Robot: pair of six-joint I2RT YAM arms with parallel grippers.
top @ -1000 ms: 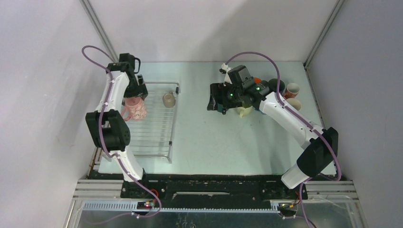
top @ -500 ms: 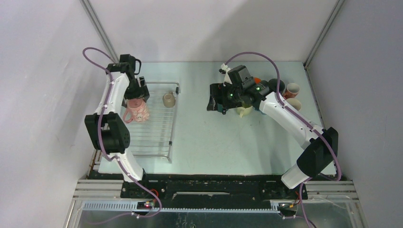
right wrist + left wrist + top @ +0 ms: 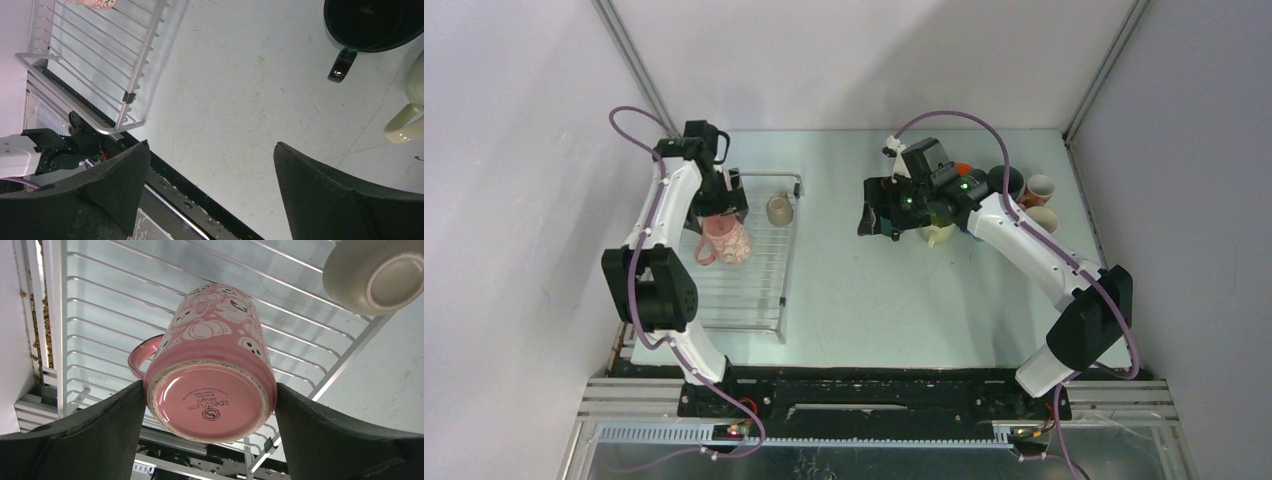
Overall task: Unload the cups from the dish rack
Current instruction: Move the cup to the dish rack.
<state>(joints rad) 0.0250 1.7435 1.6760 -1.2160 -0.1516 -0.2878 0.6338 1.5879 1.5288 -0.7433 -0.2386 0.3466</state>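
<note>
My left gripper (image 3: 721,222) is shut on a pink mug with white patterns (image 3: 725,241), held by its base over the far left part of the silver wire dish rack (image 3: 746,292). In the left wrist view the mug (image 3: 215,340) sits between both fingers of the gripper (image 3: 209,390), base toward the camera, handle to the left. A beige cup (image 3: 778,209) stands in the rack's far right corner and also shows in the left wrist view (image 3: 372,272). My right gripper (image 3: 871,207) is open and empty over the table, as the right wrist view (image 3: 210,145) shows.
Unloaded cups cluster at the far right: a cream mug (image 3: 937,234), a dark green cup (image 3: 1007,181), an orange-and-white cup (image 3: 1040,188), a beige cup (image 3: 1043,218). The right wrist view shows the dark cup (image 3: 370,22), the cream mug (image 3: 412,100) and the rack (image 3: 95,55).
My left gripper has moved a little right with the pink mug, and the mug's handle still points left. The right arm has barely moved.
</note>
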